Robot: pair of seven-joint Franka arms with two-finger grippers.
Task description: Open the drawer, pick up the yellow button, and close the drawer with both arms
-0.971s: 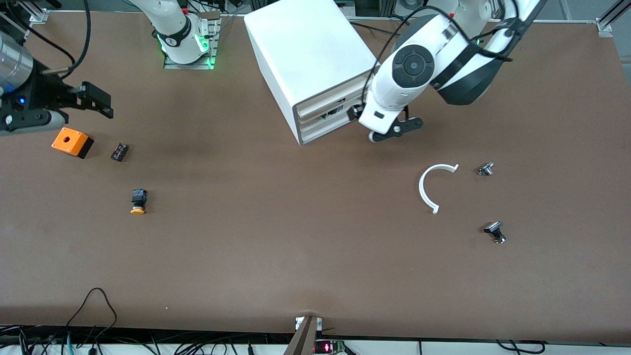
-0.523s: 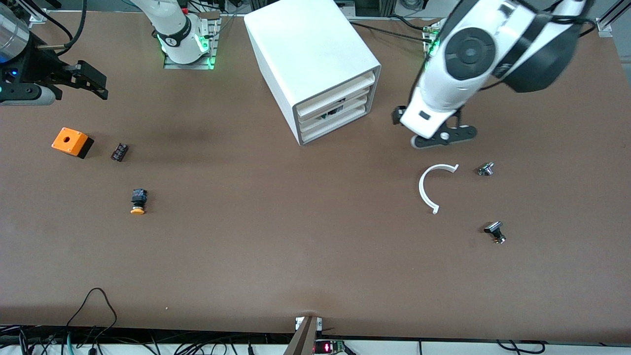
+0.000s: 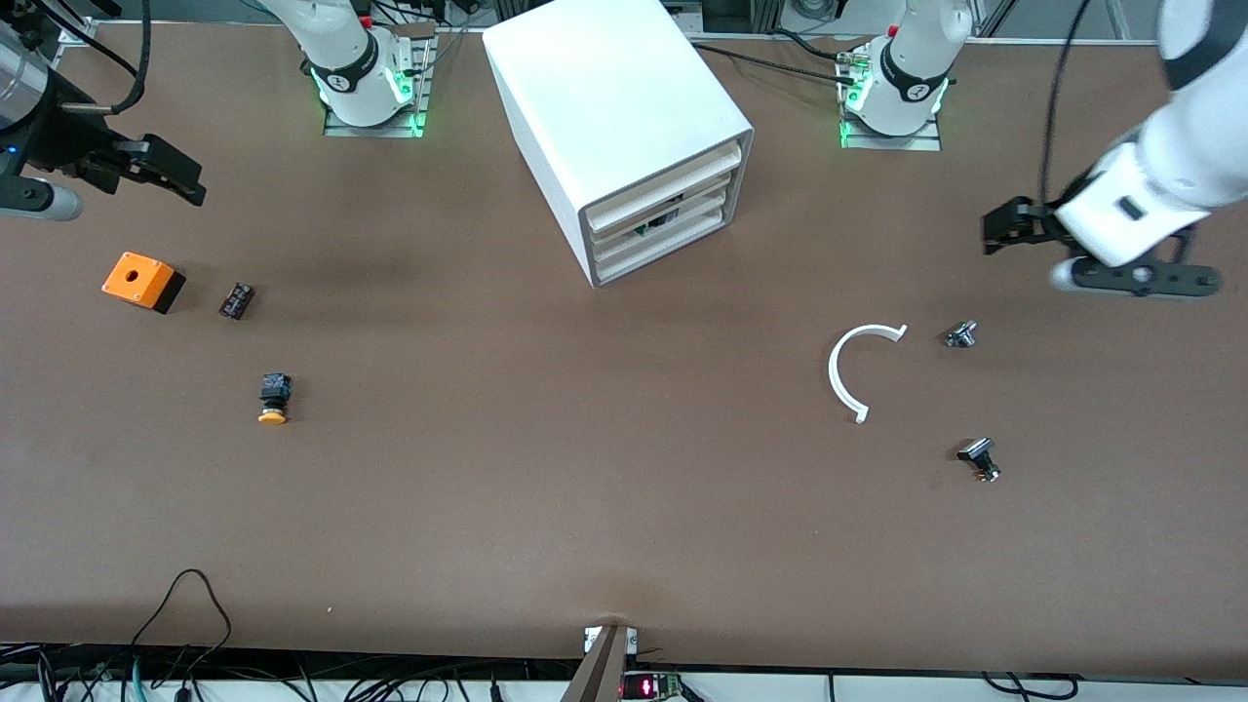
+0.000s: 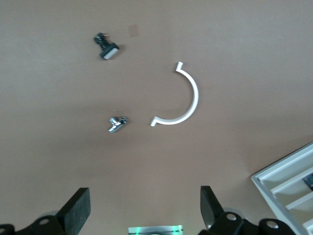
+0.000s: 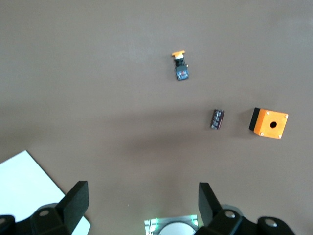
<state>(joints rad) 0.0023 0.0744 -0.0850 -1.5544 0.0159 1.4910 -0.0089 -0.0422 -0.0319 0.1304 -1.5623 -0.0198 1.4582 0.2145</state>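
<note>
From the front camera you look steeply down on the whole worktop [image 3: 624, 507], facing the arm bases. Each wrist camera looks straight down from high up. You share the white arc [image 3: 856, 369] [image 4: 182, 98] with the left wrist view, the orange box [image 3: 142, 281] [image 5: 269, 122] with the right.

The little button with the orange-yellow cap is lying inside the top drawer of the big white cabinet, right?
No. The small button with the orange-yellow cap lies out on the brown table, toward the right arm's end, nearer the front camera than the big white cabinet. The front view shows it.
</note>
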